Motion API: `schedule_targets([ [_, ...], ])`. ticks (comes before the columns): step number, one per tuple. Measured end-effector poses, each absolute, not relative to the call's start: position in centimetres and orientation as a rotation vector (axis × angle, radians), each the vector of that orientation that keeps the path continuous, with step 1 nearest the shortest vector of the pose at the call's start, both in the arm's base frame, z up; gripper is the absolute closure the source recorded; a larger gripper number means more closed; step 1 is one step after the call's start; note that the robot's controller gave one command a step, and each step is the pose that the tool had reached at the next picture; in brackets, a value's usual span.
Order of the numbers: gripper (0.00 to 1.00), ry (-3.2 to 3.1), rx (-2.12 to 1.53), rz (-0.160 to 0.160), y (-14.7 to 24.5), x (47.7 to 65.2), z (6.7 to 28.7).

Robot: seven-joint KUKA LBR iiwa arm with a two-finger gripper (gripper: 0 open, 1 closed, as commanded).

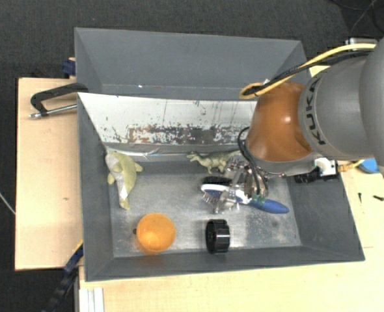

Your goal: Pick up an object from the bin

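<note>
Nearest to the front wall of the bin (185, 60) lie two things on the floor: an orange ball (155, 232) in the front left part, and to the right of it, apart from it, a black round thing (217, 235) like a short cylinder.

Behind the black thing, in the right middle of the floor, the gripper (233, 195) is down low, close to the bin floor. Whether it is open or closed, I cannot tell, because shiny metal parts and something white and blue are mixed there. Just beside it on the right lies a blue long thing (271, 205), one end under the gripper and the other end pointing to the right wall. I cannot see that it is held.

Further back, close to the rear wall, stands a small green toy animal (211, 162), just behind the gripper. At the far left lies a pale yellowish crumpled thing (122, 175). Above the right side is the arm (351, 112) with its orange cover (278, 127).
</note>
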State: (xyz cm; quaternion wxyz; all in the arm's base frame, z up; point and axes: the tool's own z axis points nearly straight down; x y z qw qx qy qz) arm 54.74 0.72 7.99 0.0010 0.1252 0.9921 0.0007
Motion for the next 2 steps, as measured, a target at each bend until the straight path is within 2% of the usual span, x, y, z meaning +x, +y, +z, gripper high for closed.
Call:
schedule_targets([
  [1, 1.0, 3.111, 0.391, 0.003, 0.8, 54.9, 10.9],
  [2, 1.0, 3.106, 0.388, 0.004, 0.9, 55.1, 17.6],
])
